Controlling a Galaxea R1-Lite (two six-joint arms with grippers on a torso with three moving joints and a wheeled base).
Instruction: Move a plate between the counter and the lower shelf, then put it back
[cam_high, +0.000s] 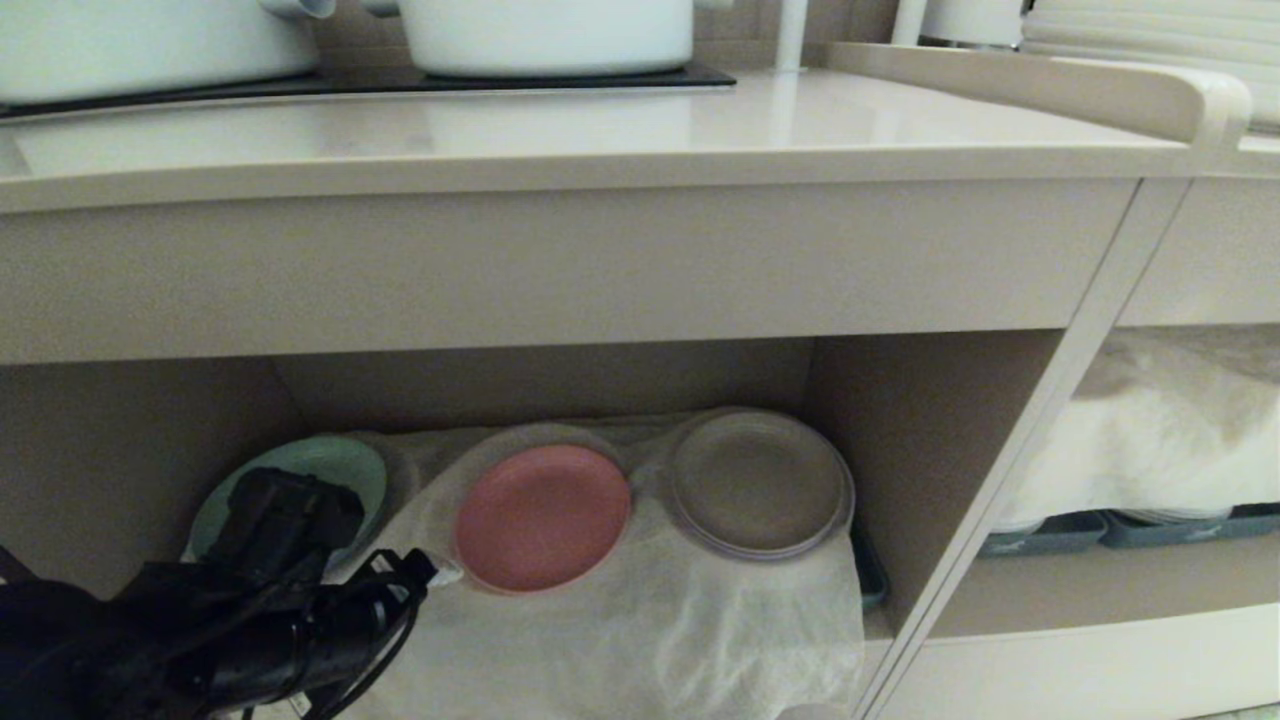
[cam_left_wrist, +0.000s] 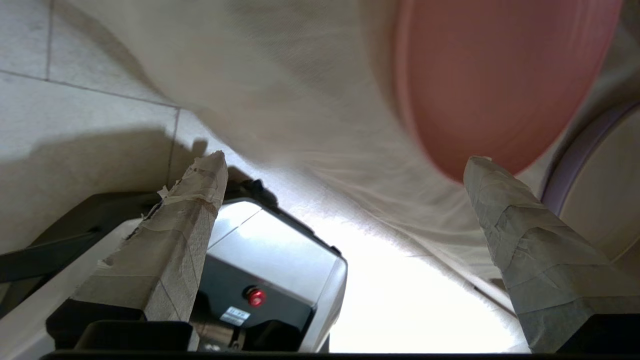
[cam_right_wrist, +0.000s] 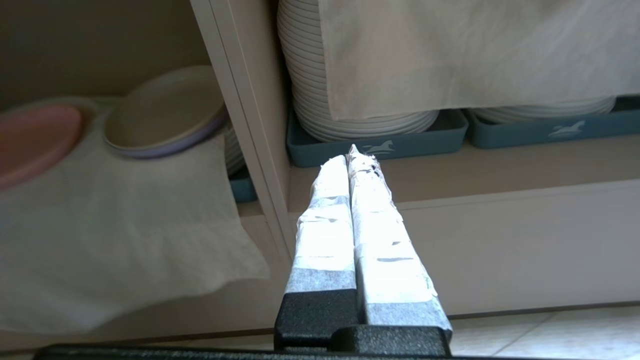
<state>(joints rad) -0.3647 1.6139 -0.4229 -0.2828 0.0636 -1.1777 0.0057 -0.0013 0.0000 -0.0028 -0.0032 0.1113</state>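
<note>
Centrally on the white cloth (cam_high: 640, 620) of the lower shelf (cam_high: 900, 440): the plate (cam_high: 542, 517), flat between green plate (cam_high: 340, 470) and beige-grey plate (cam_high: 758, 483) — reachable from the front. Left gripper (cam_left_wrist: 345, 165) just beside its rim, fingers spread wide, presumably for a rim grasp; right gripper (cam_right_wrist: 354, 155) closed, empty, parked before the neighbouring compartment.

The lower shelf (cam_high: 900, 440) carries a wrinkled white cloth (cam_high: 640, 630); on it, just ahead of the left gripper (cam_left_wrist: 345, 165), lies the pink plate (cam_high: 542, 517), between a green plate (cam_high: 340, 470) and a beige-grey plate (cam_high: 758, 483).
</note>
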